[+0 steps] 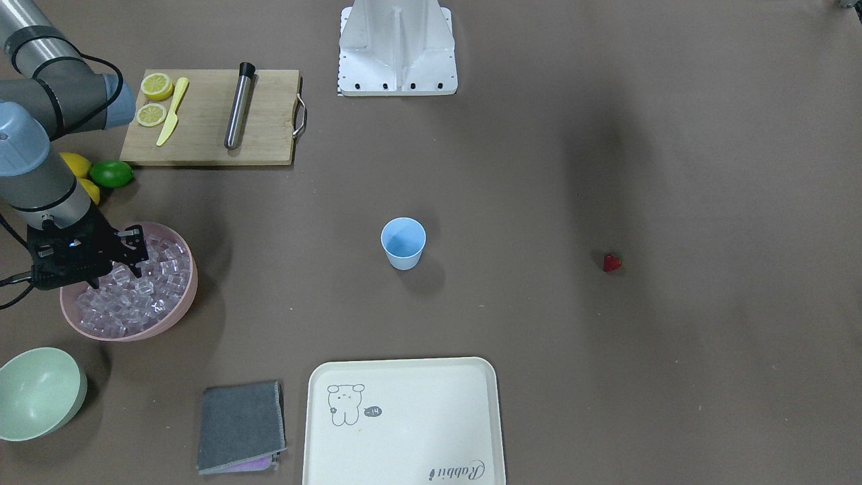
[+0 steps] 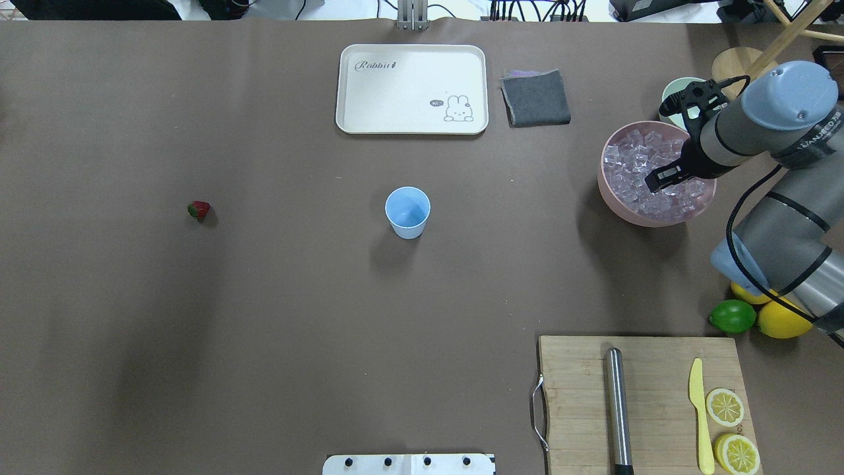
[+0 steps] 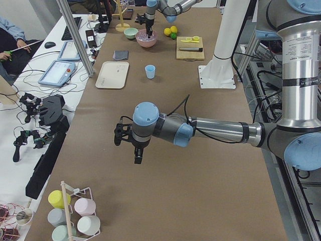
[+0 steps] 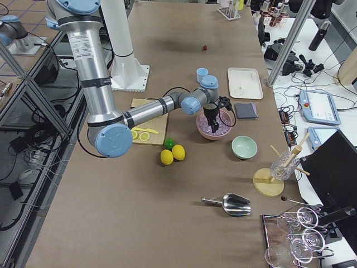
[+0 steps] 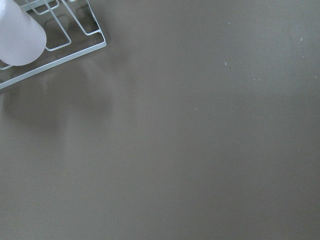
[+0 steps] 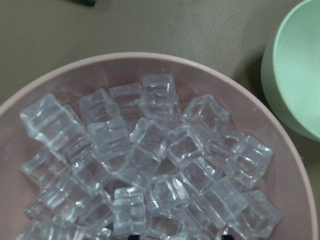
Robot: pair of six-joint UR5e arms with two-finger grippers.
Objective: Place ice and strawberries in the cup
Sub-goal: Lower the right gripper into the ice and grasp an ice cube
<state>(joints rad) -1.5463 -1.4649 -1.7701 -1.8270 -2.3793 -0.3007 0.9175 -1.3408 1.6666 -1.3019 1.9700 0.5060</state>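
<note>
Glassy ice cubes (image 6: 150, 145) lie in the pink bowl (image 6: 165, 57) directly under our right gripper (image 1: 137, 253), its jaws spread; the blue cup (image 2: 407, 211) stands mid-frame overhead, well apart leftward. Of our left gripper (image 3: 130, 144) we cannot tell the state.

Brown table (image 2: 264, 330), blue cup (image 2: 407, 212), strawberry (image 2: 198, 210), tray (image 2: 395, 99), cutting board (image 2: 659, 396), pink bowl (image 2: 633, 214)

Cutting board (image 2: 573, 396) holds knife (image 2: 700, 415), lemon slices (image 2: 724, 407) (two); tray (image 2: 409, 86) beside grey cloth (image 2: 535, 99).
</note>
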